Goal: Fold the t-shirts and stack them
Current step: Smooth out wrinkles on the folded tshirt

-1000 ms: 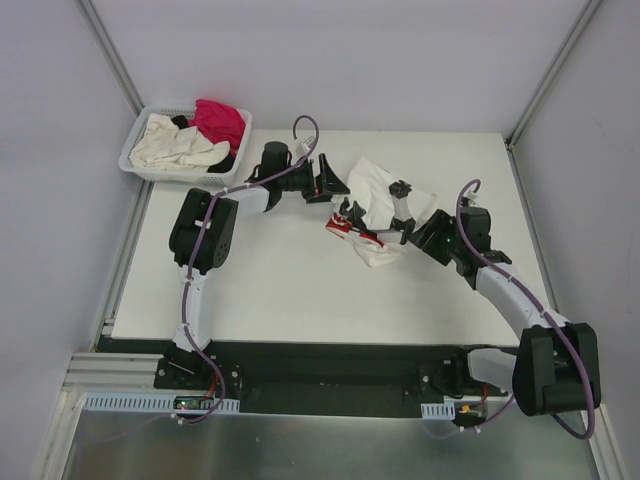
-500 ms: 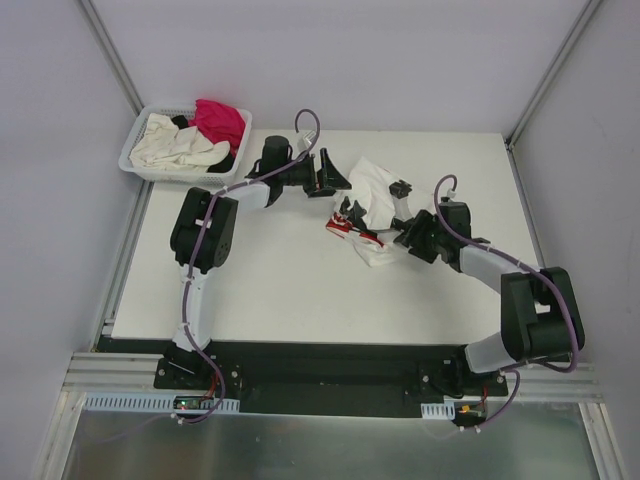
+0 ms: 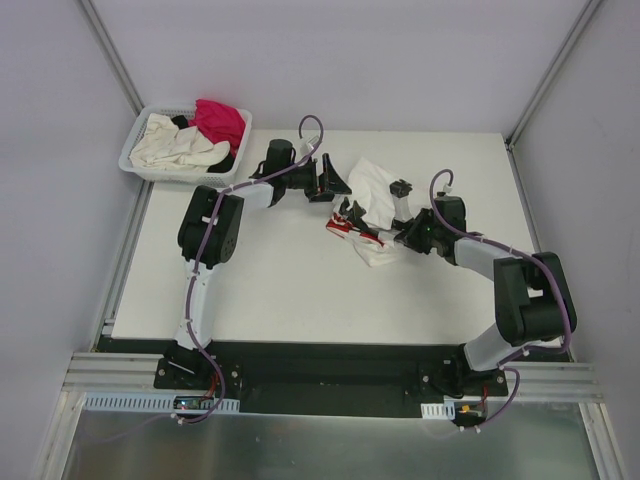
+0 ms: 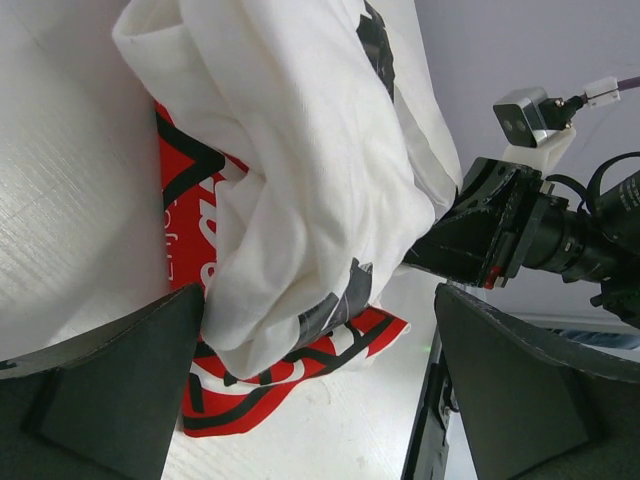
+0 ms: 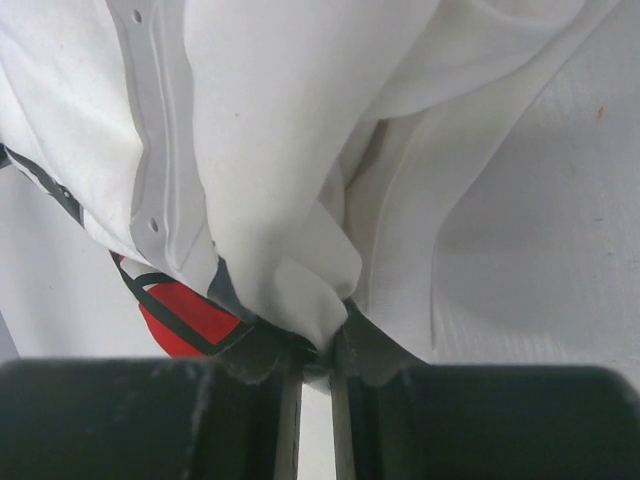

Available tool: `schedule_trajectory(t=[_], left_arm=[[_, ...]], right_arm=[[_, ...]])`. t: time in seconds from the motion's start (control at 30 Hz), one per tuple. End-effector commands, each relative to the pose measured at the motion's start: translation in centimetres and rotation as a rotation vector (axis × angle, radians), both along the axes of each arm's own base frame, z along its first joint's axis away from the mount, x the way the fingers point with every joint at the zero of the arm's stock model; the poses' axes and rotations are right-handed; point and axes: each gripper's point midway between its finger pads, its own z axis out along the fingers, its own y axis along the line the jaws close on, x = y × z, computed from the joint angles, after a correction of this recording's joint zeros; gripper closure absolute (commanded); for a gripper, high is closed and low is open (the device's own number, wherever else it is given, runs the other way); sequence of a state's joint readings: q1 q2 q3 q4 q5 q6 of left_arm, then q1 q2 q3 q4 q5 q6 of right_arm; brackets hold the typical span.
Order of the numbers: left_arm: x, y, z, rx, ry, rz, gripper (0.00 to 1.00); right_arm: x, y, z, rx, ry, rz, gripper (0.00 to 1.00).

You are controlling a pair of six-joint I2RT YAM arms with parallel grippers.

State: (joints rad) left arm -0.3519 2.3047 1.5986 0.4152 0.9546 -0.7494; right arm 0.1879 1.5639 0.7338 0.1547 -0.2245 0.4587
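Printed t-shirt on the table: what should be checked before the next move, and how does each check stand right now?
1. Right gripper pinching a fold of the printed t-shirt: ok.
2. Left gripper gripping cloth: not ok, it is open and holds nothing.
3. Printed t-shirt spread flat on the table: not ok, bunched.
4. Which edge or corner the right gripper holds: cannot tell.
5. Other shirts out of the way in the basket: ok.
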Motion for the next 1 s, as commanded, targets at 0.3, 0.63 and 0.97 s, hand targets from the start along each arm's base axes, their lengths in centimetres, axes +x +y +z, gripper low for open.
schedule_trajectory(t=[0.3,0.63,0.97], left_arm=[[0.1,0.1,1.4,-0.022,-0.076,-0.037,0.04],[-0.1,0.2,1.0,-0.027,-0.067,-0.035,0.04],[-0.4,0.3,1.0,-0.025,-0.069,-0.031,0.05]], right_arm=[[2.7,2.2,3.5,0.071,-0.095,0.008,0.99],[2.6,4.1,5.9,0.106,-0.114,0.022,0.99],[1.9,4.8,7.8,0.116,-0.125,0.029,0.99]])
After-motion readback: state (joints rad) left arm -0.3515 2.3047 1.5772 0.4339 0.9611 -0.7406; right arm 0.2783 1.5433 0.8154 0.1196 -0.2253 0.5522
